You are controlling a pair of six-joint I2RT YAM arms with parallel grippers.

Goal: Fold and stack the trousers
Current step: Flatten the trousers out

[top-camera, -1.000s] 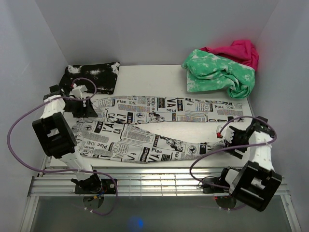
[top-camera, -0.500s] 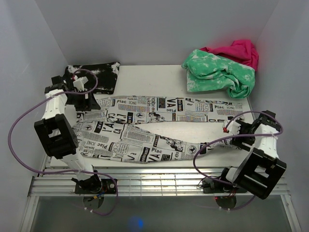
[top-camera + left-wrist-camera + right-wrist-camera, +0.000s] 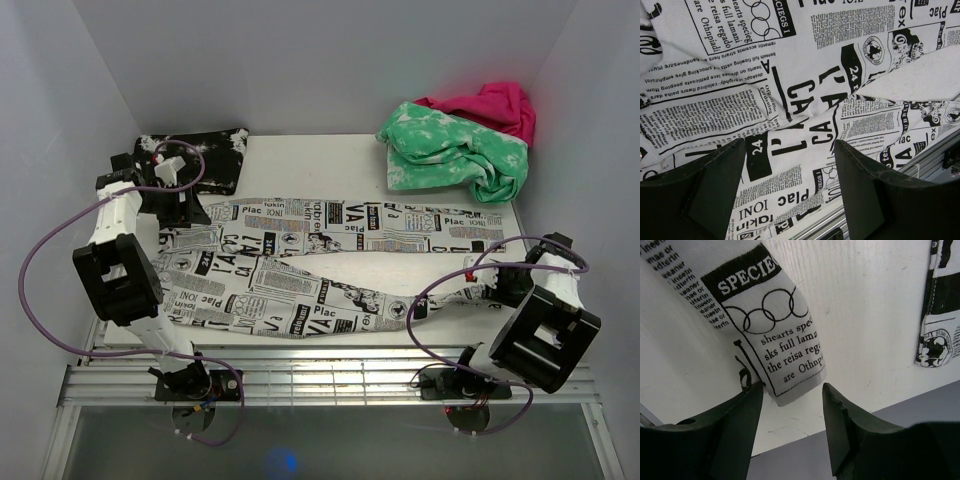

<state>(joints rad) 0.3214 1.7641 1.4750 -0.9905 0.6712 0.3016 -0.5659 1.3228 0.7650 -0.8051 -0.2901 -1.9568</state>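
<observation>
The trousers, white with black newspaper print, lie spread on the white table, waist at the left and both legs running right. My left gripper is open just above the waist's far corner. In the left wrist view printed cloth fills the space between its fingers. My right gripper is open at the near leg's hem. In the right wrist view that hem end stands up off the table right between the fingertips. The other leg's hem shows at the right.
A black white-speckled folded garment lies at the back left, close to my left arm. A green-and-white garment and a pink one are heaped at the back right. Metal rails run along the table's near edge.
My right arm has swung right and back, bringing its gripper to the near leg's hem. My left gripper has shifted slightly toward the back over the waist. The trousers have not moved.
</observation>
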